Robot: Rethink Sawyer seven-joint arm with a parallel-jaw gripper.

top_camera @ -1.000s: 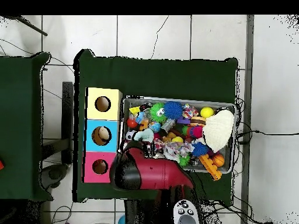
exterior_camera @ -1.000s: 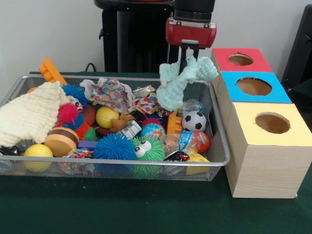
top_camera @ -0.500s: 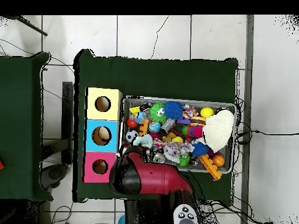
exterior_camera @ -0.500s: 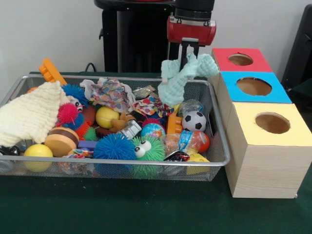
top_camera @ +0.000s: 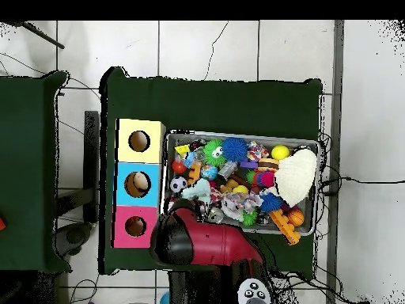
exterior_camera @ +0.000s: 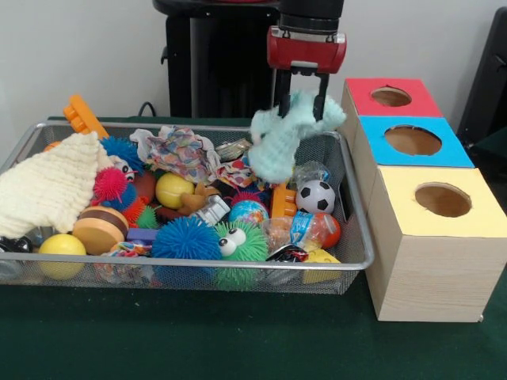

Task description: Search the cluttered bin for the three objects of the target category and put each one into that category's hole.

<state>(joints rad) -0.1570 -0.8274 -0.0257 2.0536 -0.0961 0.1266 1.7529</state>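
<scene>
Raised slightly since the earlier frame, the mint cloth [exterior_camera: 287, 140] is being released from the opening jaws of the gripper [exterior_camera: 299, 101], hanging lengthwise over the bin's [exterior_camera: 360, 237] box-side end, the holed boxes [exterior_camera: 413, 141] lying just alongside.

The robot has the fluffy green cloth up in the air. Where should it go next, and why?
Probably down into the bin. The end effector is letting go of the pale green cloth, which hangs above the wire bin beside the boxes. The overhead view shows something already in the blue hole, though which hole fits cloth isn't certain.
</scene>
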